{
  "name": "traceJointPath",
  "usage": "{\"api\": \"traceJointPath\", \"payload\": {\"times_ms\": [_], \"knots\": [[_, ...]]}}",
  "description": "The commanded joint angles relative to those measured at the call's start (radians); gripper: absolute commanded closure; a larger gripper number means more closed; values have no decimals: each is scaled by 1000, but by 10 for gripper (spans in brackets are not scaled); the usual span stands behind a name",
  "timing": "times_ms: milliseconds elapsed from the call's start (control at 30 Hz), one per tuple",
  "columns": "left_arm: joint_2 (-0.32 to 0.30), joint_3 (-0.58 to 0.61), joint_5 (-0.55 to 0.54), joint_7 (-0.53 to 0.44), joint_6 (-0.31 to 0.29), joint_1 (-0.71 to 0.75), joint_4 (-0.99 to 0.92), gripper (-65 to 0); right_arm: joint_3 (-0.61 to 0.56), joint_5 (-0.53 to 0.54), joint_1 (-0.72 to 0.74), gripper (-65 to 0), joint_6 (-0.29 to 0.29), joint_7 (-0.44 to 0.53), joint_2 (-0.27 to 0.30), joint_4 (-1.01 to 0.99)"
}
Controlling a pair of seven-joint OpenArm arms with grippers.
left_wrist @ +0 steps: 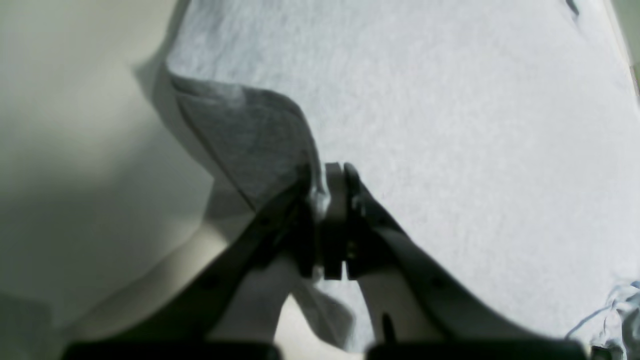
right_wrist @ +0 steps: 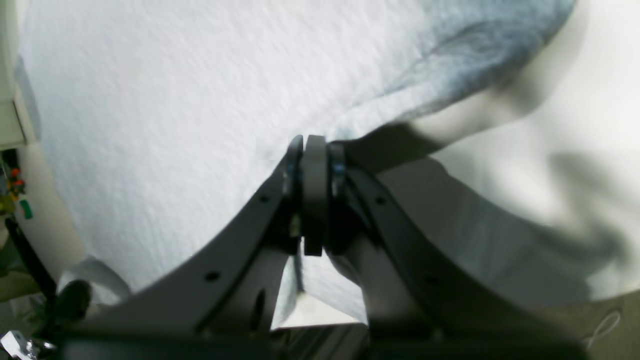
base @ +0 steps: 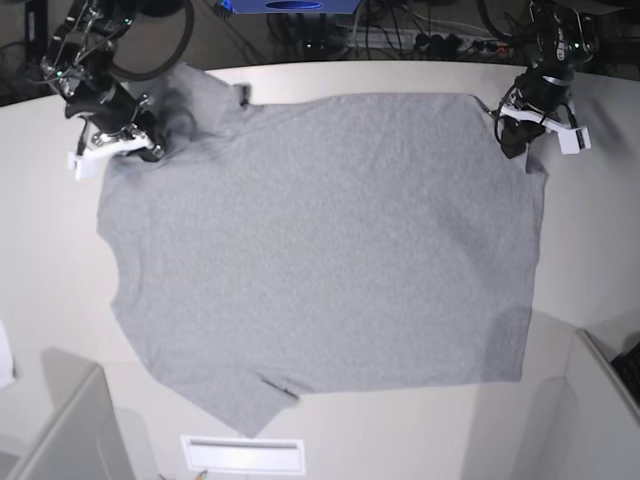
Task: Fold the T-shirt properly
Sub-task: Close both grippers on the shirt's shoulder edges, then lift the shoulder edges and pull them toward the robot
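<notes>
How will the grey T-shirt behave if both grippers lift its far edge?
The T-shirt will probably sag, being thin cloth that already drapes at the left gripper. It likely drags over the table. It seems light: the right gripper pinches only an edge.

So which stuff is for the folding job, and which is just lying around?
For the job:
T-shirt, spread on the table
left gripper, shut on the T-shirt's edge
right gripper, shut on the T-shirt's edge

Just lying about:
cables behind the table
white label at the table's near edge
</notes>
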Motion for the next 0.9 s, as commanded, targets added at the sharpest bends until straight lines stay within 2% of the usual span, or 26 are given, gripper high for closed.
{"api": "traceJointPath", "payload": {"times_ms": [0,100,167,300,633,767,867], "knots": [[-9,-7,-8,-12,-8,-10,16,0,5,10,4,0,3,10,8,20],[-9,-7,-10,-12,-6,-23,16,0,5,8,25,0,1,9,8,20],[-9,-8,-11,-12,18,-23,33,0,5,8,42,0,-6,9,8,20],[-8,-8,-11,-13,75,-23,105,0,-4,11,73,0,-97,9,12,21],[-9,-8,-10,-12,107,-96,108,0,4,7,220,0,-106,-65,14,18],[-9,-7,-10,-12,155,-121,107,0,-3,5,268,0,-148,-85,14,-8],[-9,-7,-10,-12,186,-136,107,0,-4,5,294,0,-148,-85,16,-52]]}}
